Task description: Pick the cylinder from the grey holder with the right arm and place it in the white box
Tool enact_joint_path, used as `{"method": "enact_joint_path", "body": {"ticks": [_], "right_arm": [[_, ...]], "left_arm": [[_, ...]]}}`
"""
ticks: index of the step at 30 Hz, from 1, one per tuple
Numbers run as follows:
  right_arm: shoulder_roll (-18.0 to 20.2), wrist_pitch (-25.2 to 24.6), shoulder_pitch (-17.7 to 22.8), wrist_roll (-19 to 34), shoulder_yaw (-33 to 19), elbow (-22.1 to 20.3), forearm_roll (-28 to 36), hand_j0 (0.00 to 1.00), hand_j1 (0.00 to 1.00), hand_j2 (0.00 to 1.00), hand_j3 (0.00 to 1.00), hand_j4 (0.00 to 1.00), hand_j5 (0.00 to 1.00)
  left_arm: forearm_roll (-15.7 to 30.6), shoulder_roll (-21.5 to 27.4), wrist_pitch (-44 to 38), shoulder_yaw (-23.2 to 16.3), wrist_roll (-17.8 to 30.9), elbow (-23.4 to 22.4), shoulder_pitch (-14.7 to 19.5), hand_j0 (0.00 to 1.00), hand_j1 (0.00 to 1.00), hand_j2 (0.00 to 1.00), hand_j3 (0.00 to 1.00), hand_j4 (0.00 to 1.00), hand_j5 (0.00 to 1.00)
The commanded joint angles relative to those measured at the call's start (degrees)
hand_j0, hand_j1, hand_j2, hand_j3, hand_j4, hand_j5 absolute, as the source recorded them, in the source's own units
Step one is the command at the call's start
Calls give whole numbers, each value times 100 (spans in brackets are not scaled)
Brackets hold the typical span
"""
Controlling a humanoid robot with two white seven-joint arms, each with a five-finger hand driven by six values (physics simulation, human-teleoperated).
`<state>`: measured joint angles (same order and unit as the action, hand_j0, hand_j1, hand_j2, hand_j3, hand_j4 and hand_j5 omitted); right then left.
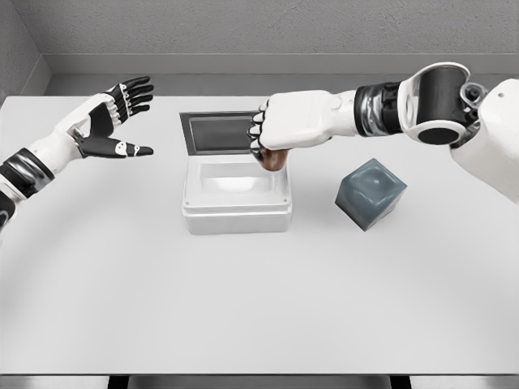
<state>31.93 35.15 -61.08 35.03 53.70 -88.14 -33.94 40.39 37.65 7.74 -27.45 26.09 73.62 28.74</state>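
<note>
Presently, item one: white five-finger right hand [280,130], fingers curled around a short brown cylinder [272,160], only its lower end visible below the knuckles. Position: over the back right corner of the white rectangular open-topped box [235,217], cylinder hanging just above the rim. Item two: dark grey flat lid of the box, standing open along its back edge. Item three: grey translucent cube-shaped holder [371,194], right of the box, apart from it, unoccupied as far as can be told. Item four: left hand [113,121], fingers spread, holding nothing, raised at the far left. Surface: plain white table [259,308]. Step judged: carry-over done, placement pending. Next move calls for shifting slightly inward over the cavity, lowering, then releasing.
</note>
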Motion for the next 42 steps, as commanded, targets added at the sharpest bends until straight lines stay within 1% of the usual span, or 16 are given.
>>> {"method": "enact_joint_path", "body": {"ticks": [1,9,10,11,12,13,16,17,18,20,23,25,29,32,34,42], "right_arm": [[-56,-15,-9,-3,-17,25,-25,100,100,100,100,100,100],[-12,-15,-35,-3,-70,-19,54,100,100,100,100,100,100],[154,-15,-35,-3,-88,-167,72,100,100,100,100,100,100],[471,-15,0,-3,-140,-598,116,100,100,100,100,100,100],[814,-15,61,-3,-421,-1020,239,100,100,100,100,100,100],[1121,-15,158,-3,-650,-1222,423,100,100,100,100,100,100],[1965,-15,246,-3,-1142,-1284,1477,100,100,100,100,100,100],[2194,-15,509,-3,-1537,-1284,1891,100,100,100,100,100,100],[2264,-15,1027,-3,-2257,-1293,2128,100,100,100,100,100,100],[2212,-15,2065,-3,-3453,-1293,2462,100,100,100,100,100,100],[2116,-15,3155,-3,-4121,-1284,3763,100,100,100,100,100,100],[1518,-15,3884,-3,-4939,-1275,3851,100,100,100,100,100,100],[876,-15,4649,-3,-5537,-1275,3851,100,100,100,100,100,100],[489,-15,5423,-3,-5757,-1267,3816,100,100,100,100,100,100],[287,-15,5546,-3,-5774,-1258,3781,100,100,100,100,100,100],[243,-15,5669,-3,-5871,-1249,3772,100,100,100,100,100,100]], "left_arm": [[30,5,0,3,2,4,-9,100,100,100,100,100,100],[30,-4,0,-6,2,12,0,100,100,100,100,100,100],[30,-12,0,-15,2,21,0,100,100,100,100,100,100],[30,-12,0,-15,11,39,0,100,100,100,100,100,100],[30,-47,0,-15,72,56,0,100,100,100,100,100,100],[30,-91,0,-32,107,74,0,100,100,100,100,100,100],[21,-249,0,-120,213,109,0,100,100,100,100,100,100],[21,-302,0,-138,221,109,0,100,100,100,100,100,100],[21,-329,0,-182,221,118,0,100,100,100,100,100,100],[21,-408,-9,-199,221,144,44,100,100,100,100,100,100],[21,-425,0,-199,221,206,62,100,100,100,100,100,100],[21,-425,0,-199,221,276,53,100,100,100,100,100,100],[21,-399,0,-164,221,504,-9,100,100,100,100,100,100],[21,-355,8,-155,221,601,-26,100,100,100,100,100,100],[21,-346,8,-147,221,636,-26,100,100,100,100,100,100],[30,-144,35,-120,221,909,-272,100,100,100,100,100,100]]}}
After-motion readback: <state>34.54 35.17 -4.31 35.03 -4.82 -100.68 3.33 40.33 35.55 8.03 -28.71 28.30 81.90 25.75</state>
